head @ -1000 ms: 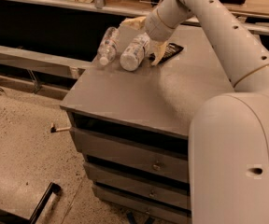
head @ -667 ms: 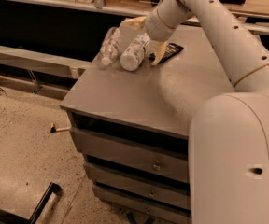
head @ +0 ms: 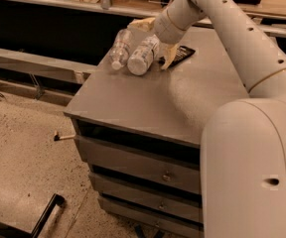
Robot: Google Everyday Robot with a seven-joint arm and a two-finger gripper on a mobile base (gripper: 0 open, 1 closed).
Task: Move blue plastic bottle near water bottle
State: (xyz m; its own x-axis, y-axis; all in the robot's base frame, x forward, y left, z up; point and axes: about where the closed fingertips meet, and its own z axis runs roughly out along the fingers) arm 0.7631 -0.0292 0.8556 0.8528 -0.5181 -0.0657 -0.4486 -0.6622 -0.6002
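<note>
gripper (head: 152, 42) has its fingers (head: 169, 57) open beside the blue plastic bottle (head: 142, 58), whose long axis runs straight out from them across the table (head: 182, 103), water bottle (head: 119, 48) right alongside

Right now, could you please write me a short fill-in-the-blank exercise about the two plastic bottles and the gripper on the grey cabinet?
The thicker bluish-white plastic bottle and the slimmer clear ribbed water bottle both lie on their ___.
They rest on the grey cabinet top, near its far ___ corner in the camera view.
The gripper is at the ___ of the two bottles.
A flat black object lies to the gripper's ___ in the camera view.
Missing words: sides; left; thicker; right.
</note>
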